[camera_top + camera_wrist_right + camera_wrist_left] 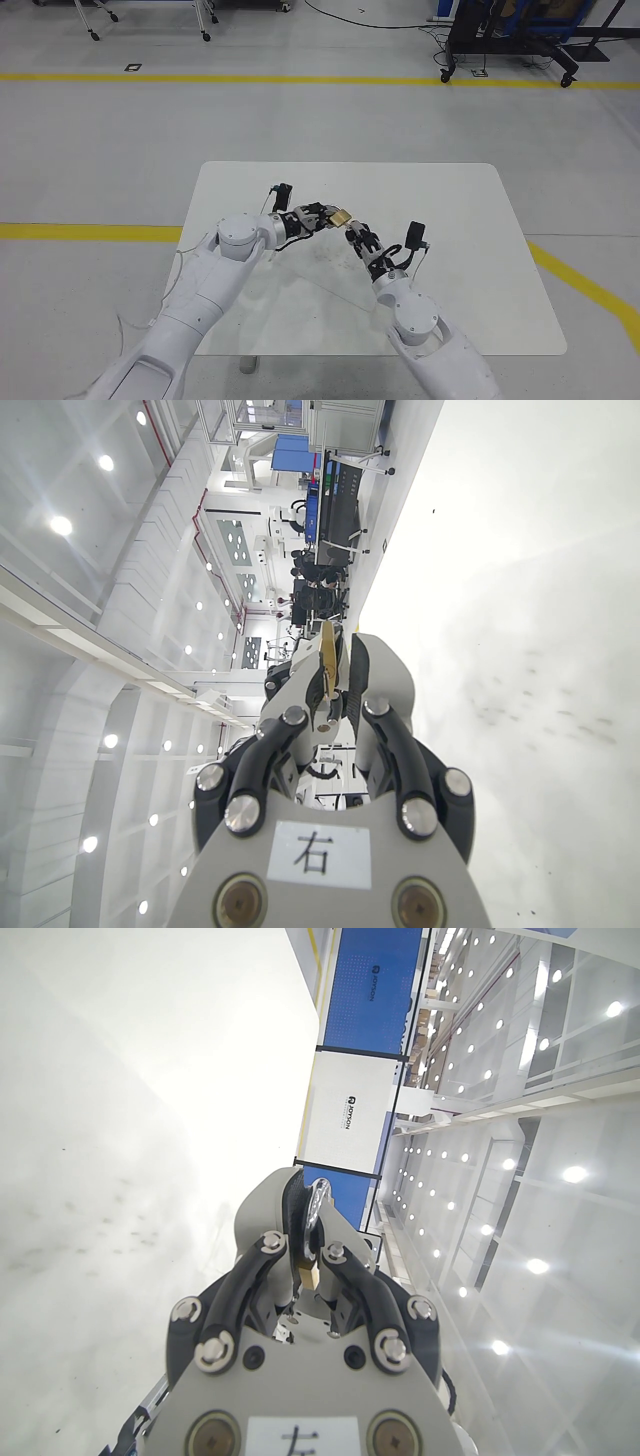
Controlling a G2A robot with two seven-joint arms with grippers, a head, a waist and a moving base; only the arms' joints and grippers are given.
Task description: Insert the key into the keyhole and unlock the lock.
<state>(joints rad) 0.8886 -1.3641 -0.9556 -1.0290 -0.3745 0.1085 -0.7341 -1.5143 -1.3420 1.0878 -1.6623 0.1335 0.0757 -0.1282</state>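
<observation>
Above the middle of the white table [450, 200] the two arms meet tip to tip. My left gripper [322, 213] [311, 1208] is shut on the padlock [340, 216]. Its silver shackle [318, 1200] sticks out between the fingers, and its brass body [308, 1276] sits out at the fingertips. My right gripper [354, 235] [338, 652], just right of the padlock and nearer the robot, is slightly open. The top view does not let me tell whether the key touches the lock.
Dark scuff marks [545, 710] dot the tabletop beneath the grippers. Around the table is open floor with yellow lines [300, 78]. Wheeled frames [150, 20] stand far behind.
</observation>
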